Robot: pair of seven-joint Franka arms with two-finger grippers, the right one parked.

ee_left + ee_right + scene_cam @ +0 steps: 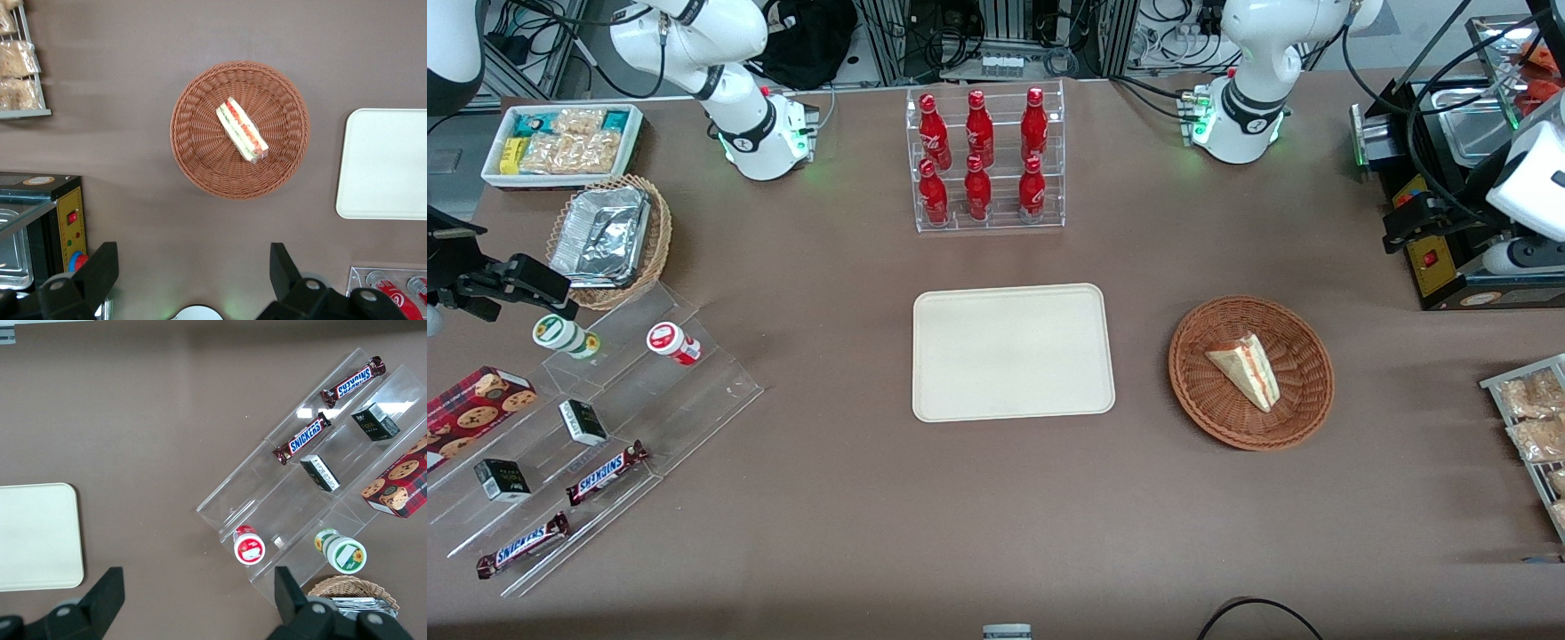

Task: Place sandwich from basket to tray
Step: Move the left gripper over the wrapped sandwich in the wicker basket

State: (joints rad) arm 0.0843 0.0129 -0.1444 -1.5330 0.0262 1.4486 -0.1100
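So the small triangular wedge of white-bread sandwich with red, orange and green filling is lying in the round reddish-brown wicker basket, with the flat cream rectangular tray sitting bare just beside it. The left arm's gripper hangs high by the front of the toaster oven, fingers spread wide, nothing in them. My guess is that wedge is light and squishy, so a hard pinch would mash the bread and squeeze filling out. I'd grab it gently across the two flat bread faces, near the thick middle.
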